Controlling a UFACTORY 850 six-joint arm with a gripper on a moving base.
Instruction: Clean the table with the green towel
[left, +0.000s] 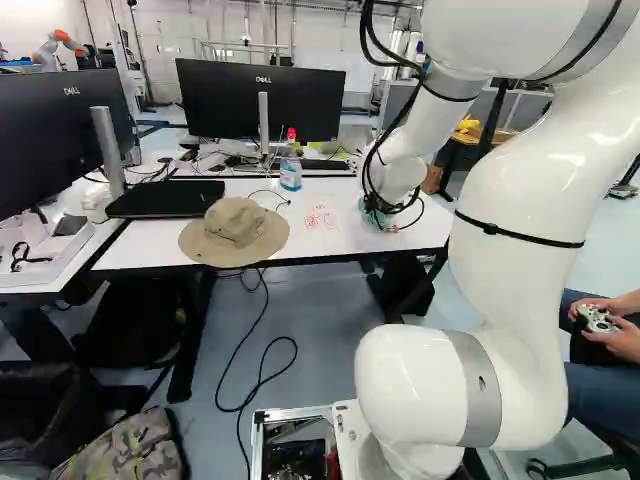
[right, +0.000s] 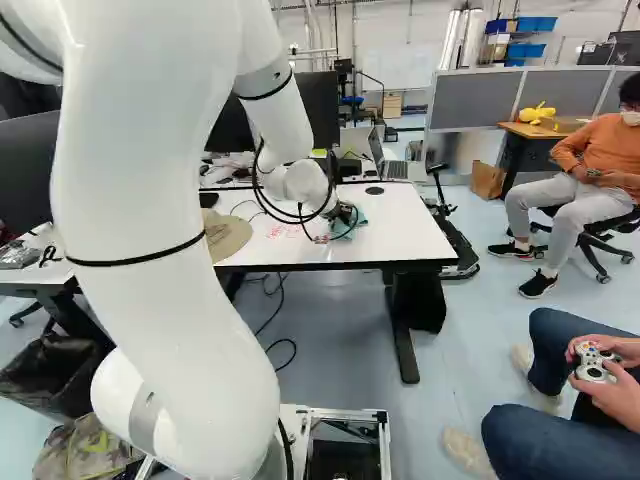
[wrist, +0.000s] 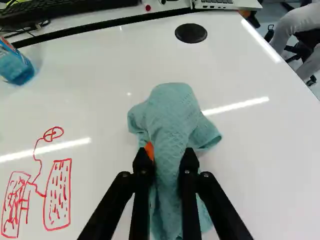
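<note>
In the right base view my gripper (right: 343, 214) is low over the white table (right: 410, 225). Seen from the wrist, the gripper (wrist: 166, 159) has both fingers pressed against the bunched green towel (wrist: 172, 112), one on each side. The towel lies on the table, spreading ahead of the fingers and back between them; an orange pad shows beside it. Red marker drawings (wrist: 57, 195) of boxes, strokes and a loop are on the tabletop beside the gripper, apart from the towel.
A bottle with blue liquid (left: 290, 168), a tan hat (left: 235, 232) and a black laptop (left: 165, 198) stand on the table. Monitors (left: 262, 100) rise behind. A round black disc (wrist: 191, 33) lies ahead of the towel. Another robot (left: 58, 45) is far back.
</note>
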